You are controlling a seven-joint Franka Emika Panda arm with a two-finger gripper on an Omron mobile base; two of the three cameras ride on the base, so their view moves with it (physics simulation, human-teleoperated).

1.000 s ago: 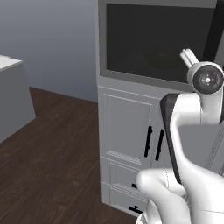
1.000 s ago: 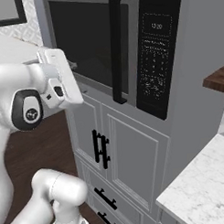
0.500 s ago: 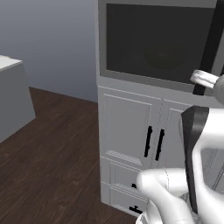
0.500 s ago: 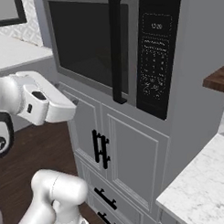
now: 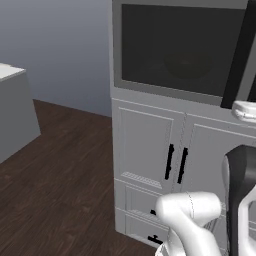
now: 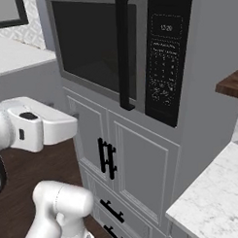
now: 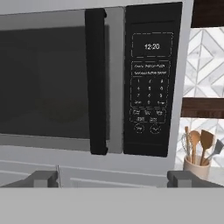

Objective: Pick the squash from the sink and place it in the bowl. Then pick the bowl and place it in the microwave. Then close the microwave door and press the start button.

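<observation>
Grey panelled cabinets (image 6: 142, 173) with black vertical handles (image 6: 107, 159) fill the wall below the microwave (image 7: 94, 78), above a dark wood floor (image 5: 55, 175). A white marble surface (image 6: 216, 200) stands at the lower right of the right base view.

The microwave door (image 7: 52, 81) is shut, flush with the grey frame. Its dark glass window covers most of the front. A black vertical door handle (image 7: 97, 81) runs along the door's right edge. Just beside it sits the black control panel (image 7: 151, 78), with a clock display reading 12:20, a keypad below it, and two round buttons near the bottom.

The end effector (image 7: 111, 178) faces the microwave front squarely and stands clear of it. Its two fingertips (image 7: 43, 178) are spread wide, with nothing between them.

A pale utensil holder (image 7: 197, 166) with wooden spatulas and a whisk stands to the right of the microwave, against a patterned tile wall (image 7: 203, 57).
</observation>
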